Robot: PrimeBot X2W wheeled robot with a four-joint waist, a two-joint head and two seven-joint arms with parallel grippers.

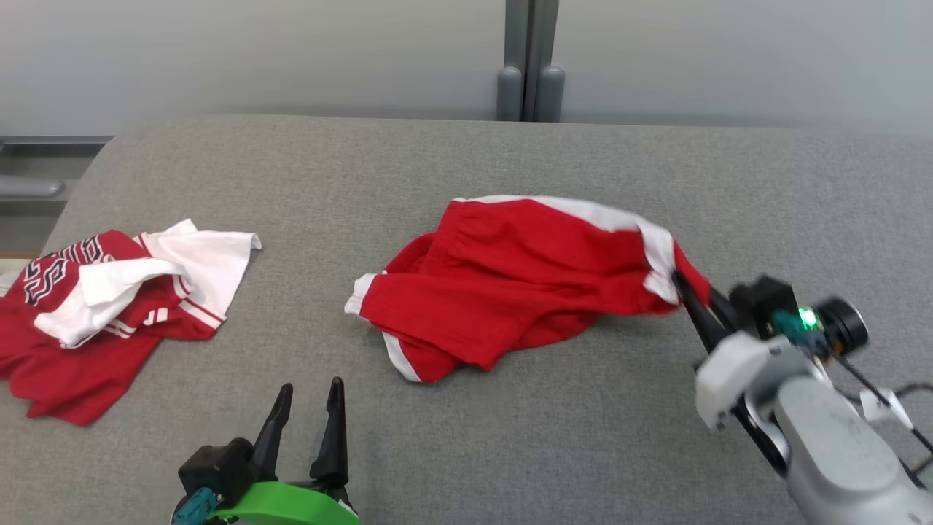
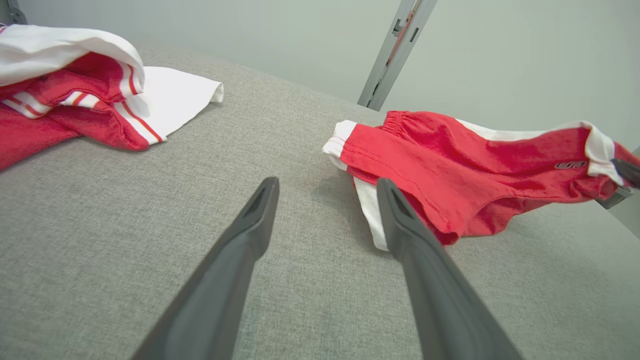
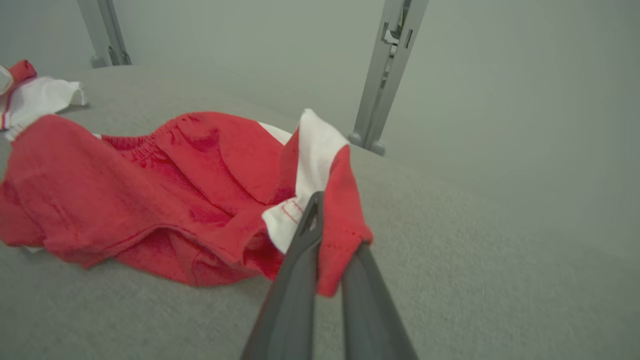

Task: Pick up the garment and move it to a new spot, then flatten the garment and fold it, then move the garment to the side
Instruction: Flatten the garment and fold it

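The shorts, red with white trim, lie crumpled near the middle of the grey pad, their waistband toward the far side and one white-edged leg hem pointing at the robot's left. Their right-hand corner is lifted off the pad and pulled taut toward the right gripper, whose two dark fingers are pinched close together on that corner, where red cloth meets a white stripe. In the right wrist view the shorts spread away to the left of the right gripper, and a fold of red cloth hangs down between its fingers. In the left wrist view the shorts sag from that raised corner down to the pad. The left gripper sits at the near edge, its fingers spread wide and holding nothing, apart from the shorts, which lie ahead of it and to its right; in its own view the left gripper points at bare pad just beside the white hem. A red and white jersey lies heaped at the pad's left end, well apart from the shorts. Two grey posts stand behind the far edge.
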